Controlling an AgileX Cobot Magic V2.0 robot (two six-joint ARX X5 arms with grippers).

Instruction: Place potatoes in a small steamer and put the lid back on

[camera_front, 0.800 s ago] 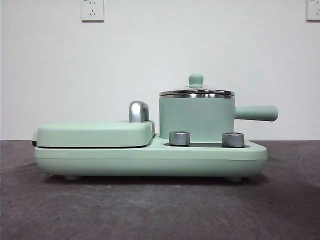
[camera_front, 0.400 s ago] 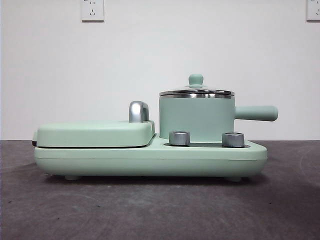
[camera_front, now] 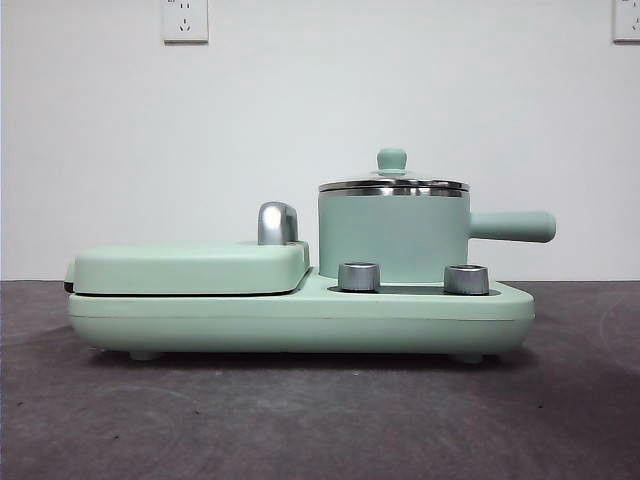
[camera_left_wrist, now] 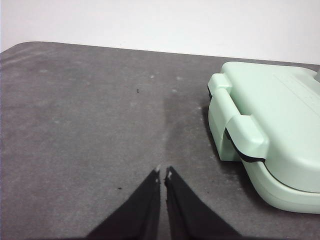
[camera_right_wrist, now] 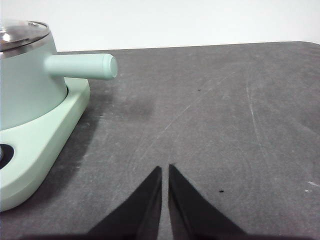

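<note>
The mint-green small steamer point(camera_front: 392, 238) stands on the right of its base, side handle point(camera_front: 512, 227) pointing right. The lid point(camera_front: 393, 182) with its small green knob sits on the steamer. The steamer also shows in the right wrist view point(camera_right_wrist: 25, 80). No potato is in view. My left gripper point(camera_left_wrist: 162, 173) is shut and empty over bare table, beside the griddle end of the appliance. My right gripper point(camera_right_wrist: 164, 169) is shut and empty over bare table, to the side of the steamer's handle point(camera_right_wrist: 82, 66). Neither arm shows in the front view.
The flat griddle section point(camera_front: 190, 268) with a chrome handle point(camera_front: 277, 223) lies left of the steamer on the shared green base point(camera_front: 300, 318); it shows in the left wrist view point(camera_left_wrist: 270, 130). Two steel knobs point(camera_front: 359, 277) sit on the base front. Dark grey table point(camera_front: 320, 420) all around.
</note>
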